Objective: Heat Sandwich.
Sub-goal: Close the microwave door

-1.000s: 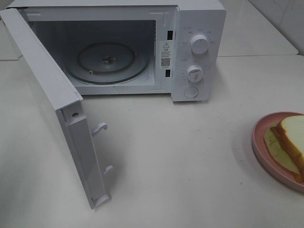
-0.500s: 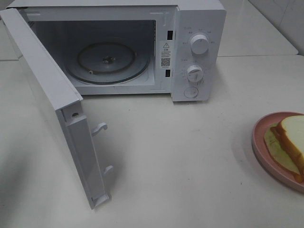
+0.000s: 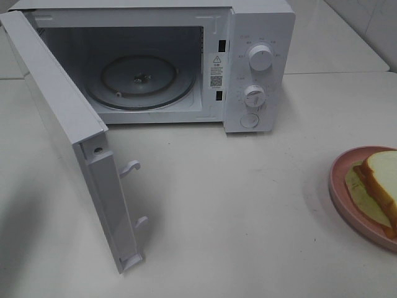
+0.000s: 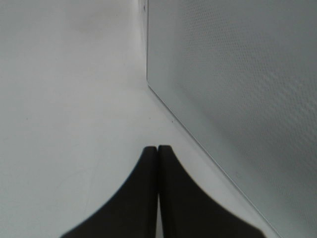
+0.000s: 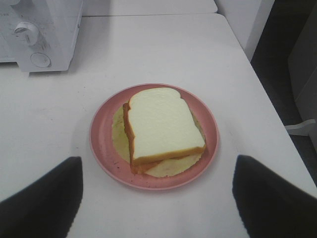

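Observation:
The sandwich [image 5: 161, 124], white bread with tan crust and orange and pale filling, lies on a round pink plate [image 5: 101, 144]. My right gripper [image 5: 158, 163] hovers above it, open, its dark fingers [image 5: 44, 198] standing wide on either side of the plate. In the high view the sandwich [image 3: 379, 180] and its plate [image 3: 340, 192] sit at the table's right edge, and neither gripper shows there. My left gripper [image 4: 157, 148] is shut with nothing between its fingers, low over the table beside the microwave door's grey panel [image 4: 237, 74].
The white microwave [image 3: 257, 62] stands at the back. Its door [image 3: 62, 124] is swung wide open toward the front left, showing the glass turntable [image 3: 139, 81] with nothing on it. Bare white table [image 3: 236, 205] lies between the microwave and the plate.

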You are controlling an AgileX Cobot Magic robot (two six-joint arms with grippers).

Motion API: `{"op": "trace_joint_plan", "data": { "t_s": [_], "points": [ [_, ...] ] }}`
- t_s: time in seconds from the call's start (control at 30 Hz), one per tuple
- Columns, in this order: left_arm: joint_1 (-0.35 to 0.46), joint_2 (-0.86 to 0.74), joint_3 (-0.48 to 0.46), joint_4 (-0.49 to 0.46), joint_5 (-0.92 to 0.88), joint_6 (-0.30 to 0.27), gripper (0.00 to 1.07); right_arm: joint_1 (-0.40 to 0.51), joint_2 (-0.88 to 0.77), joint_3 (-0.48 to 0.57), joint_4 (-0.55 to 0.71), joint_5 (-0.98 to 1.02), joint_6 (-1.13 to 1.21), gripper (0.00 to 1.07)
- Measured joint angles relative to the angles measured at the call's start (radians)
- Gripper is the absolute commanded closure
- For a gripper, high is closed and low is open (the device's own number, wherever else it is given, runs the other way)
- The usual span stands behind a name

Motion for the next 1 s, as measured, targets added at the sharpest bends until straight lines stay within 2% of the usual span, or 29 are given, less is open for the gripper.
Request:
{"op": "trace_joint_plan", "data": {
  "t_s": [0.17, 0.37, 0.4, 0.53, 0.77, 1.0],
  "points": [
    [0.0, 0.086, 0.028, 0.031, -0.196, 0.0, 1.07, 0.0, 0.0, 0.0, 0.0, 0.0, 0.0, 0.31],
    [0.0, 0.171, 0.133, 0.076, -0.532, 0.0, 1.07, 0.0, 0.0, 0.0, 0.0, 0.0, 0.0, 0.31],
    [0.0, 0.171, 0.133, 0.076, -0.532, 0.0, 1.07, 0.0, 0.0, 0.0, 0.0, 0.0, 0.0, 0.31],
    [0.0, 0.224, 0.182, 0.13, -0.715, 0.0, 1.07, 0.0, 0.0, 0.0, 0.0, 0.0, 0.0, 0.31],
    [0.0, 0.273, 0.193, 0.157, -0.833, 0.0, 1.07, 0.0, 0.0, 0.0, 0.0, 0.0, 0.0, 0.31],
    [0.0, 0.328, 0.193, 0.271, -0.929, -0.001, 1.07, 0.0, 0.0, 0.0, 0.0, 0.0, 0.0, 0.32]
  ]
}}
